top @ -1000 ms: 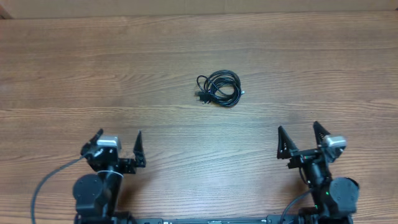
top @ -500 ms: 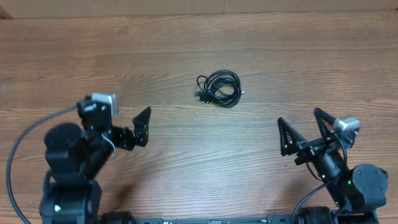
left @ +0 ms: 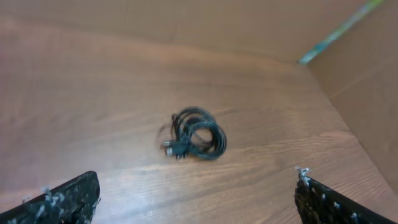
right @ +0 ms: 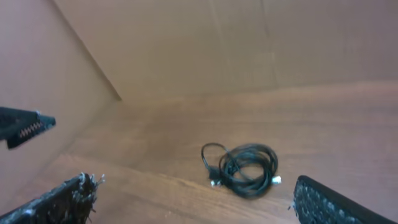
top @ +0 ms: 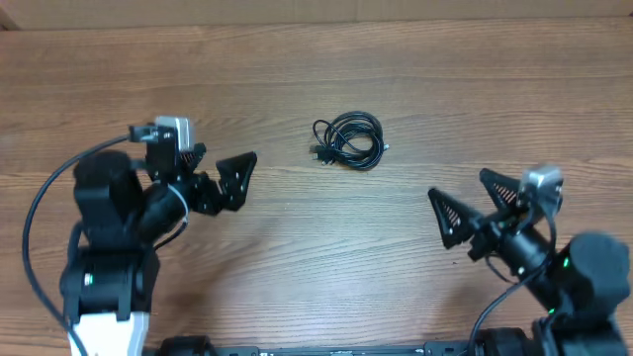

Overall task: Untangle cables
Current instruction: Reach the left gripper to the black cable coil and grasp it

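Raised from the near edge and swung inward toward the cables [top: 348, 141], still one untouched coil in the middle of the table [top: 297, 69], with left gripper [top: 218, 166] and right gripper [top: 469, 201] both spread wide and empty: approach begun, untangling not yet.

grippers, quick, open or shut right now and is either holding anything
Left gripper: open, empty, clear of the cables.
Right gripper: open, empty.
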Robot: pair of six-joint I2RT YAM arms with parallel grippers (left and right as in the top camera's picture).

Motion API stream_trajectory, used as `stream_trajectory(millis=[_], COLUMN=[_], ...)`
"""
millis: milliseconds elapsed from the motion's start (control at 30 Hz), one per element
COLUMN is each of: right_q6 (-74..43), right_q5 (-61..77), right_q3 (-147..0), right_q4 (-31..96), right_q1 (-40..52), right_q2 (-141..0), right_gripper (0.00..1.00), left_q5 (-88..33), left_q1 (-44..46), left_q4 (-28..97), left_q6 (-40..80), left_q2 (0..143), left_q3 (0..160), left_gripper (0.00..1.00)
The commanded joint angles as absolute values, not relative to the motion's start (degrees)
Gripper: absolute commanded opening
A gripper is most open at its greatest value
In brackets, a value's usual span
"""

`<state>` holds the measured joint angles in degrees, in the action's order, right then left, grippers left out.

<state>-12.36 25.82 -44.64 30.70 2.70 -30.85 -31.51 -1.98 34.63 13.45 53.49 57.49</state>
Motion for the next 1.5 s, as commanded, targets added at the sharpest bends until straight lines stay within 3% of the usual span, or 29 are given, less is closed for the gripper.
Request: stream_trajectory(millis=[0,200,333,500,900,1467], right_q6=[-11.53,-11.79,-11.79,-11.79,-11.53,-9.82], right_q5=[22.33,21.71,26.79,29.74,25.50,25.50], right_q3=[-53.32,-66.24,-69.58,-69.58,-69.73,-69.73], right_q4=[34.30,41.82,41.65,38.70,42.13,42.87], right_q1=[2.55,2.55,2.55,2.55,2.55,2.55], right_q2=[-37.45,-48.86,-52.99,-53.43,-53.39,-53.39], right_gripper=[1.00,1.00,1.00,1.00,1.00,1.00], left_q5=[-28.93,-23.55,-19.94,-4.80,6.79,-16.12], left_q1=[-1.56,5.87,13.30,19.81,21.78,21.67], left_q4=[36.25,39.90,43.64,53.95,54.22,54.11], left_q6=[17.02,17.76,12.14,8.03,3.81,9.65], left_q2=[58.61,70.15,78.15,88.92,105.82,116.99], left_q3=[61.73,70.65,79.66,94.61,101.08,101.08], left_gripper=[1.00,1.00,1.00,1.00,1.00,1.00])
